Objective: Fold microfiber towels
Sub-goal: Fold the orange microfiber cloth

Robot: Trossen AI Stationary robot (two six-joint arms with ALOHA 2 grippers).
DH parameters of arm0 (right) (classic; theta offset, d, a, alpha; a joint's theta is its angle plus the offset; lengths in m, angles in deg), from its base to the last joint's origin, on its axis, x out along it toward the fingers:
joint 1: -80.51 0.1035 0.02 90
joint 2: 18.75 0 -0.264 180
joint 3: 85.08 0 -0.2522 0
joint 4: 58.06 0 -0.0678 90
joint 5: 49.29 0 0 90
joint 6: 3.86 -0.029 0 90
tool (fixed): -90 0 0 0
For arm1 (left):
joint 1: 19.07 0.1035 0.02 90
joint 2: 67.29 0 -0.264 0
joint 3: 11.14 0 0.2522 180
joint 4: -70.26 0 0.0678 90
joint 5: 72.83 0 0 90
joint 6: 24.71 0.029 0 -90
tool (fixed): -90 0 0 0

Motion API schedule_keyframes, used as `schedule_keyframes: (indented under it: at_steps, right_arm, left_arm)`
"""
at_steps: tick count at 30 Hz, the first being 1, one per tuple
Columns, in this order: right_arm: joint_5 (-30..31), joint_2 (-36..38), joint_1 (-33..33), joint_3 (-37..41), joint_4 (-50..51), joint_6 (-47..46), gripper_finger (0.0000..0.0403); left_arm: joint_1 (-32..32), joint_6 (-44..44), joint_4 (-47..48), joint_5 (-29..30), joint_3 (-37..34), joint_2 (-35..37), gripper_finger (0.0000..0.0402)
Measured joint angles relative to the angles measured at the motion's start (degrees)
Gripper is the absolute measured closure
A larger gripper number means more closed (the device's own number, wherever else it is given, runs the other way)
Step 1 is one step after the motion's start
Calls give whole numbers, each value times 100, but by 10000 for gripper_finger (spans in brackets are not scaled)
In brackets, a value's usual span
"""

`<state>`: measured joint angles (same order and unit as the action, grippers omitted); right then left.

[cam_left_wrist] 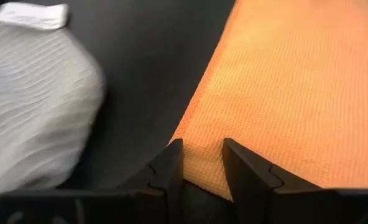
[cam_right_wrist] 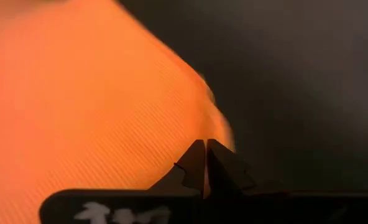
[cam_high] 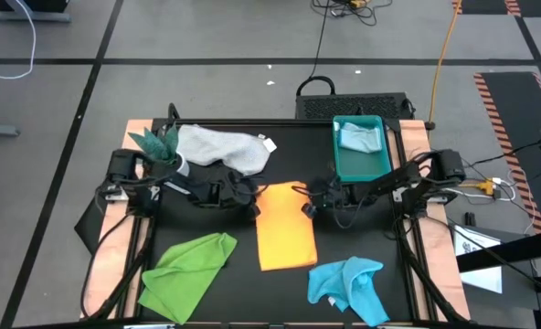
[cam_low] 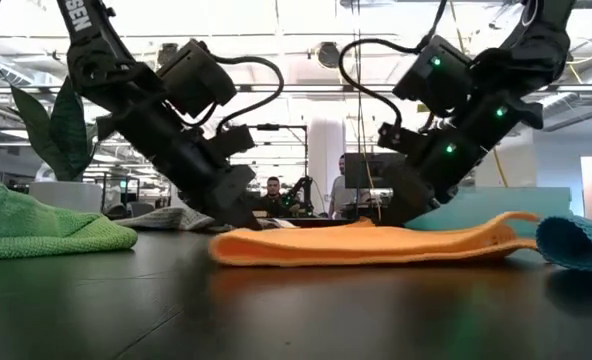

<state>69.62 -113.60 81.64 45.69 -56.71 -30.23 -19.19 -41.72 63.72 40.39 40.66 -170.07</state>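
The orange towel (cam_high: 286,228) lies folded in a long flat rectangle at the table's middle. Its right end curls up a little in the low view (cam_low: 511,220). My left gripper (cam_left_wrist: 202,165) comes slanting down from the left, and its fingers stand apart astride the towel's left edge at the far-left corner. My right gripper (cam_right_wrist: 204,152) comes slanting down from the right and is shut, with its tips at the towel's far-right corner. The white-grey towel (cam_high: 220,146), lime green towel (cam_high: 190,263) and turquoise-blue towel (cam_high: 348,285) lie crumpled on the table. My left gripper has a strip of the orange towel's left edge (cam_left_wrist: 201,180) lying flat between its parted fingers; whether they touch the cloth, I cannot tell. My right gripper's shut tips are at the towel's far-right corner (cam_right_wrist: 218,127); I cannot tell whether they touch it or hold any cloth.
A teal tray (cam_high: 380,164) at the far right holds the pale blue towel (cam_high: 359,137). A small plant (cam_high: 156,143) stands at the far left. Bare black table shows between the orange towel and the green and turquoise-blue ones.
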Motion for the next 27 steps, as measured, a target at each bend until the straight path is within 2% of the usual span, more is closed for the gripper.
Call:
schedule_keyframes:
  at_steps: [3,7,10,13,15,18,21,27]
  right_arm:
    - [125,111,5,44,64,65,398]
    - [44,426,253,37,61,545,400]
    - [-561,662,571,37,-88,996,397]
    - [-1493,721,956,35,-511,1255,383]
    - [-1941,657,1274,33,-802,1348,367]
    - [-2263,477,1748,33,-1313,1515,333]
    - [-2325,248,2104,-28,-1751,1614,295]
    - [-2485,-177,2496,-361,-1714,1940,232]
  left_arm:
    - [-121,16,305,256,-14,262,287]
    - [-351,258,255,210,-6,642,287]
    - [-581,575,34,-68,-8,766,287]
    - [-722,853,-434,-624,-2,729,287]
    - [-740,953,-879,-1058,-2,568,287]
    - [-720,984,-1367,-1290,-2,285,287]
    - [-624,1051,-1711,-1374,-2,-13,287]
    - [-380,926,-1790,-1445,121,-534,287]
